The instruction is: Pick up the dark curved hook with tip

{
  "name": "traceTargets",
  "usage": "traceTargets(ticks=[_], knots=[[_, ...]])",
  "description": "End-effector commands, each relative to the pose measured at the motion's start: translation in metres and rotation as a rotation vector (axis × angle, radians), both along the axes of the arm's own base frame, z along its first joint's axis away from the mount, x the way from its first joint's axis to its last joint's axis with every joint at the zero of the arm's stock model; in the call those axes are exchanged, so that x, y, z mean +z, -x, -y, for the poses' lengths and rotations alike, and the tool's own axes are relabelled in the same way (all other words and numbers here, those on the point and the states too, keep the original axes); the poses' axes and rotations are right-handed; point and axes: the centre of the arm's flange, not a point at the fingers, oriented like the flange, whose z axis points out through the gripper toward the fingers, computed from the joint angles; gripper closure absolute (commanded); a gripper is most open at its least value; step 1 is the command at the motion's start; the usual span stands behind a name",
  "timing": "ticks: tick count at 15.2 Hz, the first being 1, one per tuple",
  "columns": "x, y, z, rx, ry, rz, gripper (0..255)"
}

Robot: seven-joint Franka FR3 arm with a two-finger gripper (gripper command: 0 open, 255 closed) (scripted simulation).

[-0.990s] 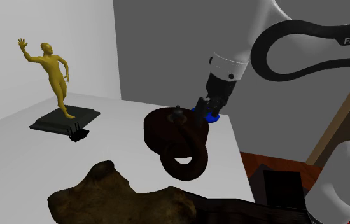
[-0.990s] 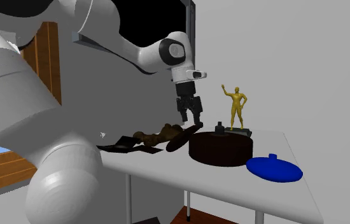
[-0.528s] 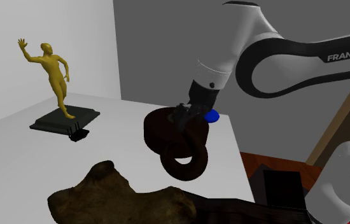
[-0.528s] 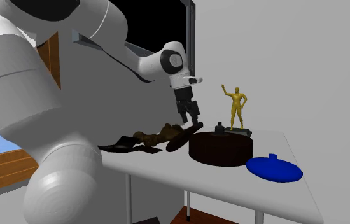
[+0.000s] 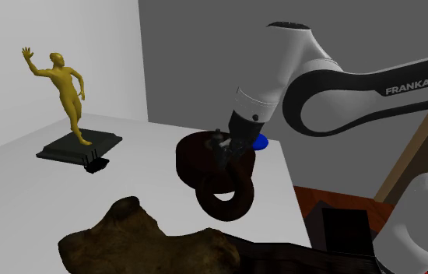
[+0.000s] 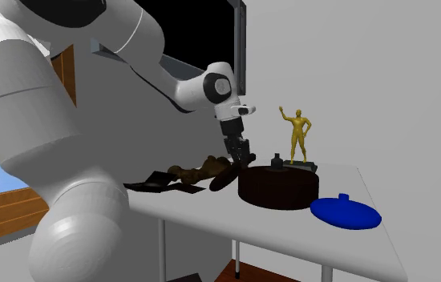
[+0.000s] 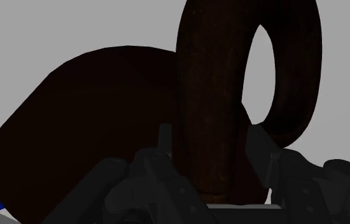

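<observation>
While its fingers (image 7: pixel 259 149) stand spread, the end effector (image 7: pixel 210 135) straddles the dark curved hook (image 7: pixel 209 76) without clasping it.

**Worktop layout, shoulder view**

A round block (image 5: pixel 195 154) sits mid-worktop (image 5: pixel 138 159). The curved hook (image 5: pixel 226 196) touches it at five o'clock. The hand (image 5: pixel 222 151) hangs over both, fingers (image 7: pixel 259 153) apart either side of the hook. A lid (image 5: pixel 261 142) lies at three o'clock, a statuette (image 5: pixel 66 89) well apart at ten, and a lumpy piece (image 5: pixel 142 241) at seven.
</observation>
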Motion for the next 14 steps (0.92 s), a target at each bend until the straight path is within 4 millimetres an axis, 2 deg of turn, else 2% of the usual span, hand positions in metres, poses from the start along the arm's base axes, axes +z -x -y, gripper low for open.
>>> traceTargets(ticks=[1, 8, 14], knots=[[-0.001, 0.000, 0.000, 0.000, 0.000, 0.000, 255], [-0.001, 0.000, -0.001, 0.000, 0.000, 0.000, 255], [0.031, 0.000, -0.001, 0.000, 0.000, 0.000, 255]])
